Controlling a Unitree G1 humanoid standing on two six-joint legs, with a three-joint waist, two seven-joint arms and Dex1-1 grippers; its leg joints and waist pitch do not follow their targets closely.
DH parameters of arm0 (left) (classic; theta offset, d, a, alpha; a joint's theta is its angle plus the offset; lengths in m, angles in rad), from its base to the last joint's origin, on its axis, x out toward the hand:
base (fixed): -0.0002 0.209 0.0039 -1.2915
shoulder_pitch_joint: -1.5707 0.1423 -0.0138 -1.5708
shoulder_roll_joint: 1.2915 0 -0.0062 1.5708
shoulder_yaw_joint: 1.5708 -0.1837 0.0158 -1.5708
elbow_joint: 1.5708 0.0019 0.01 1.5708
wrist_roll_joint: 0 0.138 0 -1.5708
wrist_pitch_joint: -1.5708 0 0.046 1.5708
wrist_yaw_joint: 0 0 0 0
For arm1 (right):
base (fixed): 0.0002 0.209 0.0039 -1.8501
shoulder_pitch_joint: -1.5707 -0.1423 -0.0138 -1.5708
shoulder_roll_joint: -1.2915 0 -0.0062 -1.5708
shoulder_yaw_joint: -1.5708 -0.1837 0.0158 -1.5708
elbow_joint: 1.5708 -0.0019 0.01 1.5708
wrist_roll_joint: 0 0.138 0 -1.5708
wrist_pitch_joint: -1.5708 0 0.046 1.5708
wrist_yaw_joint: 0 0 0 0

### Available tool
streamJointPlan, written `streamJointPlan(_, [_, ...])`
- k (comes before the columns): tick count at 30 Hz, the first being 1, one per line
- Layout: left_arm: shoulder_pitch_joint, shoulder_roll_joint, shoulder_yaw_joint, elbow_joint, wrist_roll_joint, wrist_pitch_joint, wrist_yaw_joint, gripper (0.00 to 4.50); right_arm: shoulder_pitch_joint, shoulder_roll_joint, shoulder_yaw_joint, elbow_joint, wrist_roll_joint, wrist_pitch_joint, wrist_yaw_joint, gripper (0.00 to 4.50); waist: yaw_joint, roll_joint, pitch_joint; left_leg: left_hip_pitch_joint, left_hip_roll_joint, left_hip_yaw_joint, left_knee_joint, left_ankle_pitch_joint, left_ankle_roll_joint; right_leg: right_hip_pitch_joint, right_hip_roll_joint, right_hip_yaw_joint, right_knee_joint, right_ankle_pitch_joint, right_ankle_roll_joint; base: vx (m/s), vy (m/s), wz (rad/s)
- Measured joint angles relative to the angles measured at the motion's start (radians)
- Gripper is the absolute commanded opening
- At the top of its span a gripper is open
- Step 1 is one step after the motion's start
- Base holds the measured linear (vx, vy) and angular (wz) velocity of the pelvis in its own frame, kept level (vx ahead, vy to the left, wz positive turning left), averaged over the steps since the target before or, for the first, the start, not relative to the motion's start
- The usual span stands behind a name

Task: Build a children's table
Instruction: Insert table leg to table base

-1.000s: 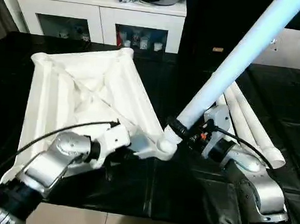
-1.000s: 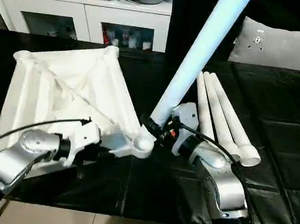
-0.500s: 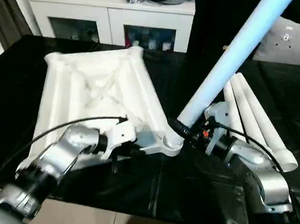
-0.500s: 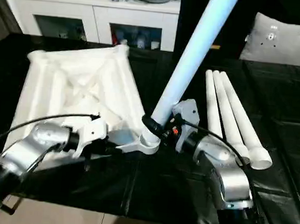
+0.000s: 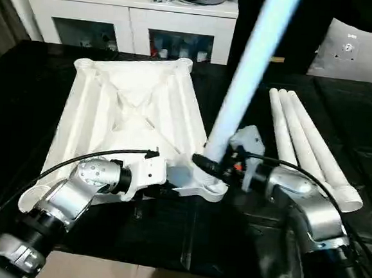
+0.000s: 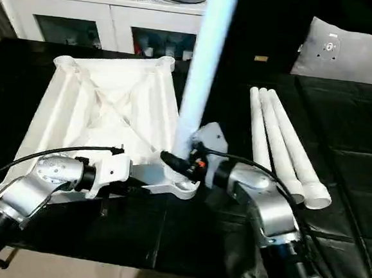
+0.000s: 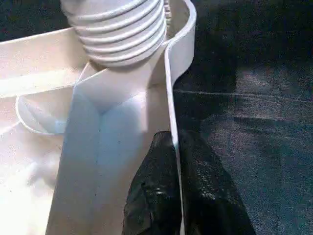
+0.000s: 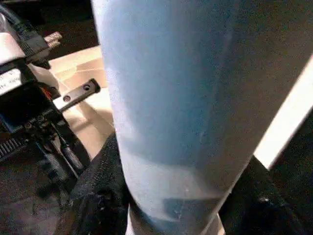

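Upright, a smooth tapered leg (image 5: pixel 246 73) meets the ribbed tabletop's (image 5: pixel 130 112) round socket (image 5: pixel 203 182).

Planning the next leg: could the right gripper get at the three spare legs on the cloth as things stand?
Probably not yet: the right gripper is clamped on the upright leg at the corner socket. The spare legs lie unobstructed beside it.

Both silver forearms are gleaming, rounded metal shells giving way to black collars and white wrist housings. A thin black cable is looping over the left forearm (image 5: pixel 72 191) toward its white wrist block, while the right forearm (image 5: pixel 309 210) is showing a black cable and small orange-red fittings by its wrist.
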Motion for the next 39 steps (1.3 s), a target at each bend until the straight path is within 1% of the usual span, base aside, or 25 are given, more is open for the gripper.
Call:
streamJointPlan(2, [0.008, 0.003, 0.006, 0.001, -0.005, 0.0, 0.0, 0.0, -0.02, -0.001, 0.007, 0.021, -0.009, 0.0, 0.002, 1.89, -0.007, 0.004, -0.002, 0.001, 0.0, 0.001, 0.0, 0.0, 0.0, 0.0, 0.0, 0.001, 0.0, 0.0, 0.0, 0.0, 0.0, 0.0])
streamJointPlan(3, [0.009, 0.005, 0.006, 0.002, -0.008, 0.0, -0.001, 0.0, -0.029, -0.002, 0.009, 0.033, -0.014, 0.0, 0.007, 1.89, -0.009, 0.005, -0.003, 0.001, 0.0, 0.001, -0.001, 0.0, 0.0, 0.0, 0.0, 0.001, 0.0, 0.0, 0.0, 0.0, 0.0, 0.0])
streamJointPlan(9, [-0.007, 0.006, 0.002, 0.028, -0.006, -0.009, -0.024, 0.0, -0.05, -0.028, 0.015, 0.037, -0.017, 0.032, 0.053, 1.89, -0.01, 0.002, -0.004, 0.003, 0.0, 0.002, -0.003, 0.0, -0.001, 0.0, 0.0, 0.001, 0.0, 0.0, 0.0, 0.0, 0.0, 0.0])
streamJointPlan(12, [-0.014, 0.005, 0.002, 0.043, -0.006, -0.014, -0.035, 0.0, -0.05, -0.047, 0.017, 0.023, 0.009, 0.064, 0.087, 1.89, -0.01, -0.001, -0.006, 0.004, 0.001, 0.002, -0.003, 0.0, -0.001, 0.001, 0.0, 0.001, 0.0, 0.0, -0.001, 0.0, 0.0, 0.0])
streamJointPlan(14, [-0.017, 0.004, 0.003, 0.05, -0.006, -0.016, -0.038, 0.0, -0.05, -0.053, 0.019, 0.015, 0.012, 0.078, 0.105, 1.89, -0.01, -0.001, -0.006, 0.004, 0.001, 0.002, -0.003, 0.0, -0.001, 0.001, 0.001, 0.001, 0.0, 0.0, -0.001, 0.0, 0.0, 0.0])
streamJointPlan(18, [-0.024, 0.001, 0.003, 0.063, -0.006, -0.019, -0.043, 0.0, -0.05, -0.053, 0.019, 0.015, 0.011, 0.079, 0.116, 1.89, -0.009, -0.001, -0.006, 0.004, 0.002, 0.002, -0.003, -0.001, -0.007, 0.001, 0.0, 0.001, 0.001, 0.0, -0.001, 0.0, 0.0, 0.0])
streamJointPlan(31, [-0.041, -0.003, 0.002, 0.094, -0.007, -0.037, -0.065, 0.0, -0.055, -0.061, 0.023, 0.028, 0.007, 0.076, 0.134, 1.89, -0.008, -0.001, -0.006, 0.005, 0.003, 0.003, -0.003, -0.001, -0.007, 0.001, 0.001, 0.0, 0.001, 0.0, -0.001, 0.0, 0.0, 0.0])
streamJointPlan(36, [-0.049, -0.008, 0.001, 0.109, -0.005, -0.042, -0.071, 0.0, -0.055, -0.078, 0.022, 0.029, 0.008, 0.078, 0.145, 1.89, -0.007, -0.001, -0.006, 0.006, 0.004, 0.004, -0.003, -0.001, -0.008, 0.002, 0.001, 0.001, 0.001, 0.0, -0.001, 0.0, 0.0, 0.0])
streamJointPlan(39, [-0.054, -0.009, 0.001, 0.115, -0.003, -0.046, -0.076, 0.0, -0.069, -0.083, 0.022, 0.055, 0.001, 0.078, 0.147, 1.89, -0.006, -0.001, -0.006, 0.006, 0.005, 0.004, -0.003, 0.0, -0.008, 0.002, 0.001, 0.0, 0.001, 0.0, -0.002, 0.0, 0.0, 0.0])
